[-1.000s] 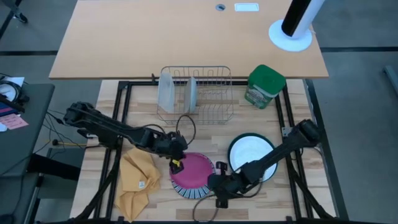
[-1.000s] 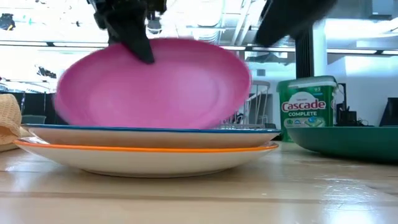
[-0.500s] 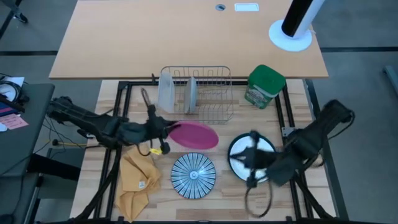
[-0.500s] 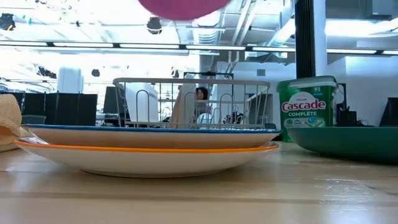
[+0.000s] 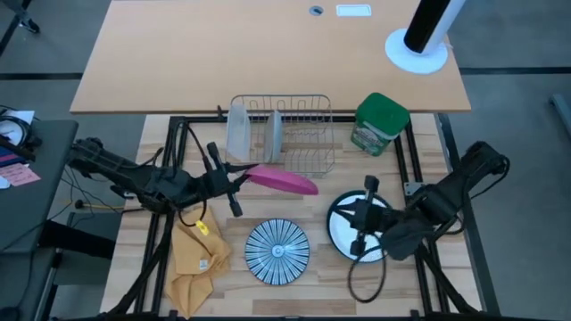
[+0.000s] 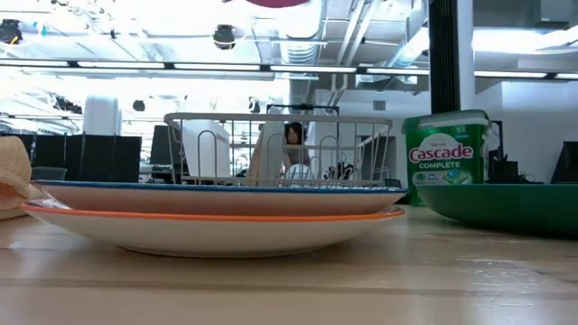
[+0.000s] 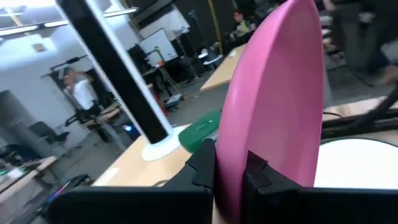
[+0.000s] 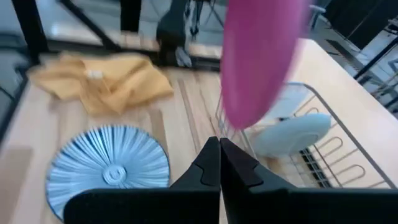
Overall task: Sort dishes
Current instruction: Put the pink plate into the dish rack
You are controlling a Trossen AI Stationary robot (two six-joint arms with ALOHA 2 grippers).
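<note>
Inside wire rack (image 5: pixel 284 134): frosted container (image 5: pixel 239 130) and grey plate (image 5: pixel 275 134), both upright. Left gripper (image 5: pixel 234 177) clamped on pink plate (image 5: pixel 282 180), aloft beside rack. Right gripper (image 5: pixel 364 214) closed, empty, above white plate (image 5: pixel 343 218).

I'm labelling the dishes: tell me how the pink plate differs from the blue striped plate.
The pink plate is plain magenta; the blue striped plate has radiating blue-and-white lines. The pink plate is held tilted in the air by the shut left gripper near the wire rack; the blue striped plate lies flat on an orange-rimmed plate. Both are round.
</note>
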